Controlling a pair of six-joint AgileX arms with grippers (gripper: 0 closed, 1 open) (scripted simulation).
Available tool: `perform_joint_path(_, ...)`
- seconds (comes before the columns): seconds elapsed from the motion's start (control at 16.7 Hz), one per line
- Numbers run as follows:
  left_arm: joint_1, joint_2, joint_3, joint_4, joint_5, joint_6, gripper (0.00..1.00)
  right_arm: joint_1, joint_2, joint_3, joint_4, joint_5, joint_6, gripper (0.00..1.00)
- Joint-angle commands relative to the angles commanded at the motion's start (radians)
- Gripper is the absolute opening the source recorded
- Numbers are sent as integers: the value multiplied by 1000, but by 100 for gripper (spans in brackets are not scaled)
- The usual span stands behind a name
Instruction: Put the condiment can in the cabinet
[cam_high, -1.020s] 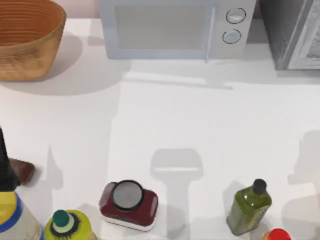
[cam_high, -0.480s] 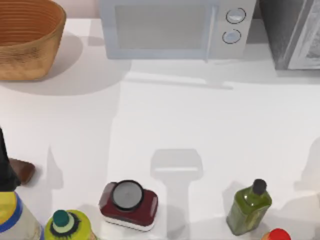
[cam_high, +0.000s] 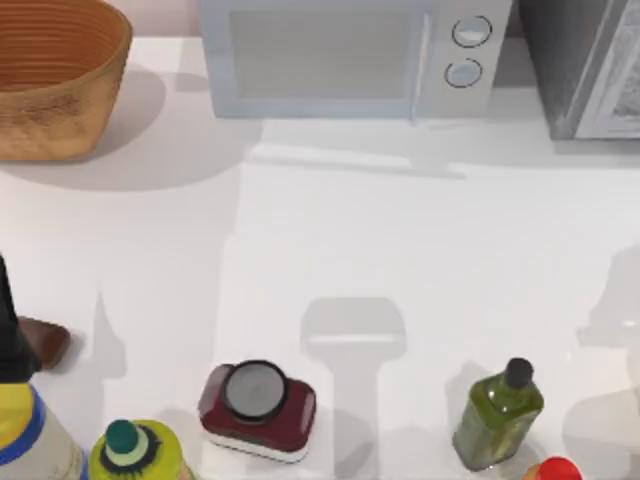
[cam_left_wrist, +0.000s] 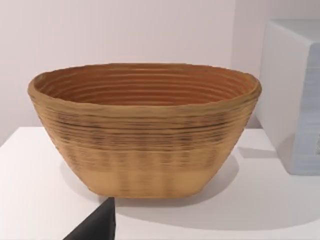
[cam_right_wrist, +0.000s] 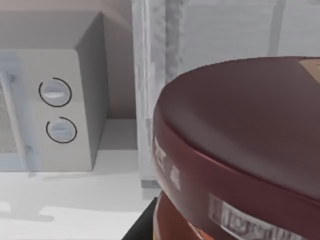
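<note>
the can (cam_right_wrist: 240, 150) sits tight against the right wrist camera, its maroon lid up, with the cabinet (cam_right_wrist: 225, 30) and the microwave (cam_right_wrist: 50, 100) beyond it. i cannot tell whether the right gripper holds it.

The condiment can (cam_right_wrist: 250, 150) runs past the right wrist view's edges, its label lettering too blurred to read. In the top view, the cabinet (cam_high: 585, 65), wicker basket (cam_high: 50, 80) and red-capped bottle (cam_high: 555, 470) are cut off by the edges.
</note>
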Motion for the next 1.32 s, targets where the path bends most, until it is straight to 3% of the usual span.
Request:
perform_joint_path(0.84, 0, 0, 0, 0, 0, 0, 100, 131, 915, 1304, -343, 133, 31, 0)
perform_joint_path(1.08, 0, 0, 0, 0, 0, 0, 100, 150, 1046, 1520, -383, 157, 14, 0)
perform_joint_path(1.32, 0, 0, 0, 0, 0, 0, 100, 155, 1077, 1571, -390, 164, 7, 0)
